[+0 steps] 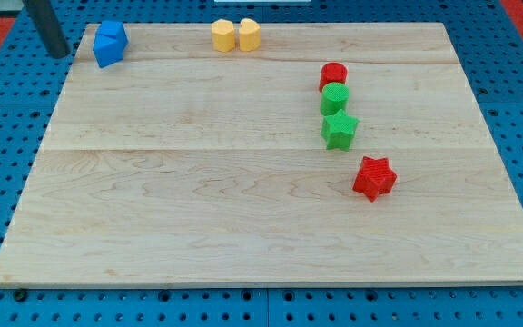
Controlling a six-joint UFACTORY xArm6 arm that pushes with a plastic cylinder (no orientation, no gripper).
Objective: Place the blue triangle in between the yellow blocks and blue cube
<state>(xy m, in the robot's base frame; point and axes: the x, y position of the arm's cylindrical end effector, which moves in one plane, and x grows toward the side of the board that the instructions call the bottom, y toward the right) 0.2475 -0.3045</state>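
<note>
Two blue blocks are pressed together near the board's top left corner, one nearer the view's top and one just below it. I cannot tell which is the triangle and which is the cube. Two yellow blocks stand side by side, touching, at the top edge, right of the blue pair, with a wide gap between the pairs. My dark rod comes down at the view's top left. My tip is just off the board's left edge, a short way left of the blue blocks and not touching them.
A red cylinder, a green cylinder and a green star form a touching column right of centre. A red star lies below and right of them. The wooden board rests on a blue pegboard.
</note>
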